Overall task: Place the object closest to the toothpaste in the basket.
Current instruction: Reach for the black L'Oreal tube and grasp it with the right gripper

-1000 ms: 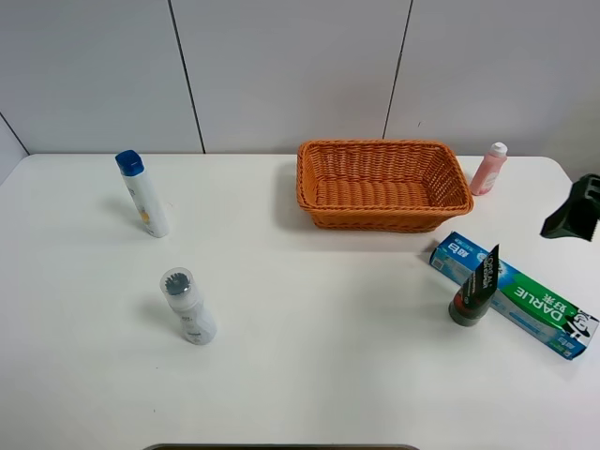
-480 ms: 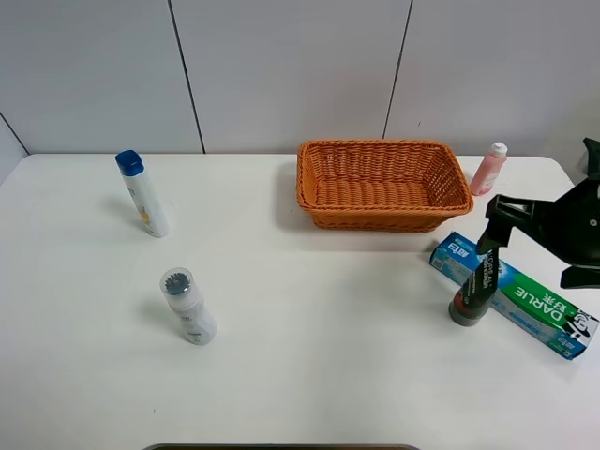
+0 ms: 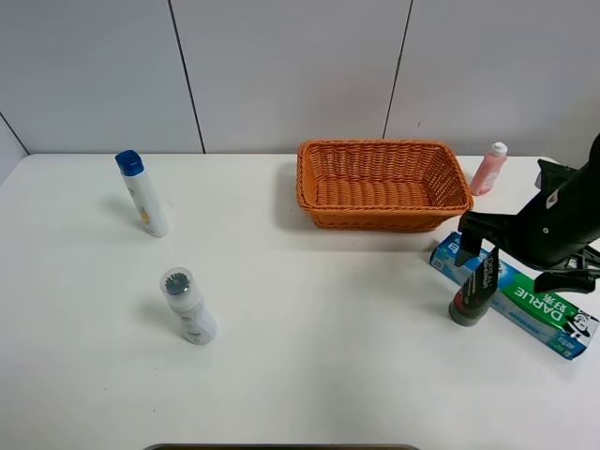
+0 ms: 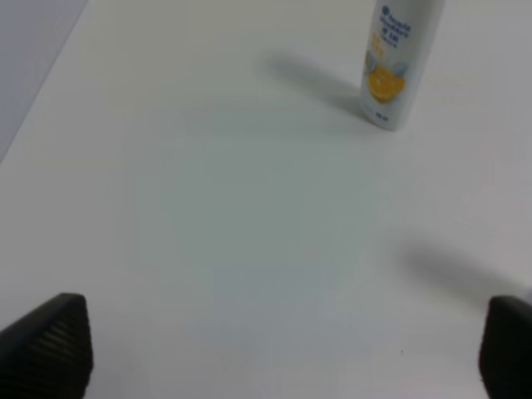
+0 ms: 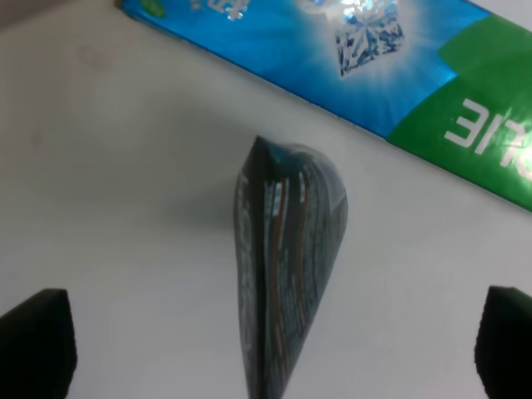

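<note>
— Right hand [image 3: 514, 262]: where is it, and has it got anything?

— It has nothing, and its two fingers are spread wide. It hangs just above the black plastic tube [image 3: 476, 286]. That tube stands upright on its cap at the right end of the white worktop [image 3: 328, 366], just beside the near-left edge of the blue-and-green cardboard toothpaste box [image 3: 530, 302].

— So that tube is the one to go?

— I judge so. The small pink bottle [image 3: 488, 169] stands apart from the box, on its far side. The white bottle with a blue cap [image 3: 142, 194] is away at the far left.

— Which arm should take it?

— The right one, plainly. The left hand [image 4: 287, 349] is likewise wide open and empty. It is over on the left by that white bottle, well apart from the tube.

— How does the tube lie to the fingers?

— It is straight below them and between them. Its long axis is vertical, with the flat crimped end uppermost. From the right wrist camera the crimp runs crosswise to the line joining the fingers, so they would close on its broad faces. The move called for looks like a straight drop, then a squeeze.

— And after that?

— The orange woven wicker basket [image 3: 384, 217] lies near the tube, to its far left, so the carry should be a short one.
</note>
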`<state>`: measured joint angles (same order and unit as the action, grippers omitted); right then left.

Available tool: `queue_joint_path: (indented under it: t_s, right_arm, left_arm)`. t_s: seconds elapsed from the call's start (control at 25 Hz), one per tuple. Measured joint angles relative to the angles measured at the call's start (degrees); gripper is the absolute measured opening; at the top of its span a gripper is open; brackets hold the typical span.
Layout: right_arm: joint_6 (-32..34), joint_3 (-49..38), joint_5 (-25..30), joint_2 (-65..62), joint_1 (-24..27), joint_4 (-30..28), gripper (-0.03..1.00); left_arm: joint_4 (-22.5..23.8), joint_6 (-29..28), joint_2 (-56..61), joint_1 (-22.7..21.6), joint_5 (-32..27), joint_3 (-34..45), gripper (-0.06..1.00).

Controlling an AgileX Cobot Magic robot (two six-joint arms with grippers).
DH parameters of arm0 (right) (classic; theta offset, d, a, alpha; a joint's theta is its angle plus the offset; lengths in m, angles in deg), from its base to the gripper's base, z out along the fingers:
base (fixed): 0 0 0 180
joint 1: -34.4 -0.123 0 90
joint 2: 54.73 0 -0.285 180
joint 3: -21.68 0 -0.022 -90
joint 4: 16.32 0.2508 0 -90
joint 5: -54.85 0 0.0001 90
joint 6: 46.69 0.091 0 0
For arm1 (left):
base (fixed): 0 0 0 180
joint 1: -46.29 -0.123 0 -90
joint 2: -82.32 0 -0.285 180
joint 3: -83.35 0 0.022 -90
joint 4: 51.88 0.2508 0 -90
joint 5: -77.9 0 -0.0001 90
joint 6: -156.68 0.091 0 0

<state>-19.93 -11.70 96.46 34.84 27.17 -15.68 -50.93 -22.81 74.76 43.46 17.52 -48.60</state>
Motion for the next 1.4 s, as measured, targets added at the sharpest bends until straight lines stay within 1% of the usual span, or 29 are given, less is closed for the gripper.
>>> queue_joint_path:
  t_s: [0.24,0.44,0.92,1.0,1.04,1.12,1.32,1.4]
  right_arm:
    - [0.0,0.0,-2.9,5.7,-0.7,-0.2,0.99]
    - [0.0,0.0,-4.0,8.9,-0.7,-0.6,0.99]
    - [0.0,0.0,-4.6,11.9,-0.7,-0.6,0.99]
    - [0.0,0.0,-4.6,11.9,-0.7,-0.6,0.97]
    - [0.0,0.0,-4.7,11.9,-0.7,-0.6,0.95]
    - [0.0,0.0,-5.0,11.9,-0.7,-0.6,0.86]
    - [0.4,0.0,-5.4,12.0,-0.7,-0.6,0.59]
    - [0.4,0.0,-5.4,12.0,-0.7,-0.6,0.46]
  left_arm:
    - [0.0,0.0,0.0,0.0,0.0,0.0,0.94]
    - [0.0,0.0,0.0,0.0,0.0,0.0,0.94]
    - [0.0,0.0,0.0,0.0,0.0,0.0,0.94]
    - [0.0,0.0,0.0,0.0,0.0,0.0,0.94]
    - [0.0,0.0,0.0,0.0,0.0,0.0,0.94]
    - [0.0,0.0,0.0,0.0,0.0,0.0,0.94]
    - [0.0,0.0,0.0,0.0,0.0,0.0,0.94]
    - [0.0,0.0,0.0,0.0,0.0,0.0,0.94]
